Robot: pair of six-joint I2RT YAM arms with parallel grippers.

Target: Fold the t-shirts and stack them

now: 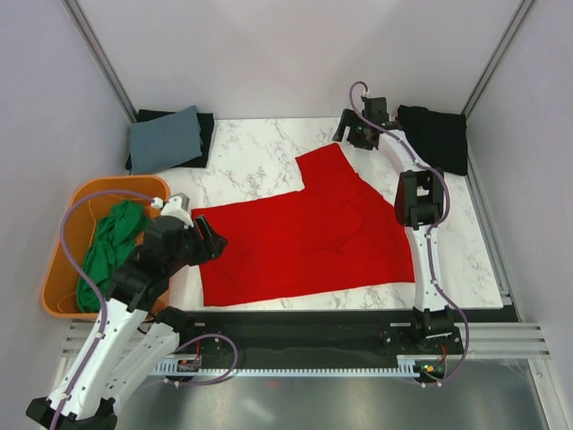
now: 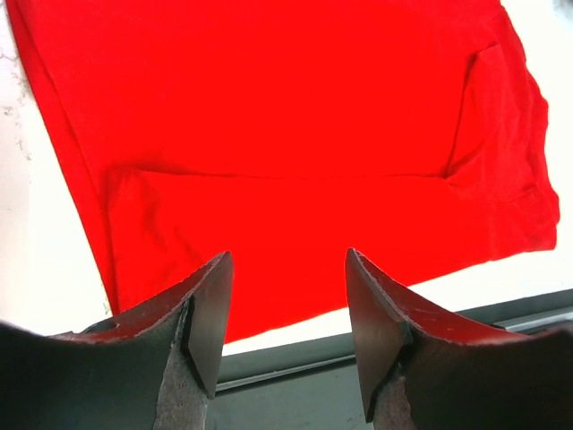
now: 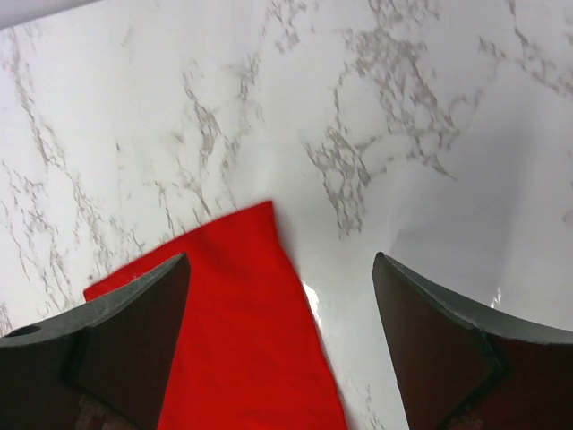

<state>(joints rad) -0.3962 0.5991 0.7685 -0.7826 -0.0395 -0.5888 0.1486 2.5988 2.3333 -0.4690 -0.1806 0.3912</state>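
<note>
Folding the red t-shirt (image 1: 304, 237), flat at centre: its sleeve (image 1: 324, 166) points to 1 o'clock, tip under my right gripper (image 3: 279, 269), jaws spread, empty. My left gripper (image 2: 286, 313), also spread and empty, sits at the 9 o'clock edge. Pinch squarely, lift both together.

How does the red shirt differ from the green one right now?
The red shirt lies flat on the table; the green shirt is bunched in the basket. The red shirt has the open left gripper at its left edge and the open right gripper over its far sleeve; the green shirt has neither over it. The red shirt is partly folded; the green one is not folded yet.
</note>
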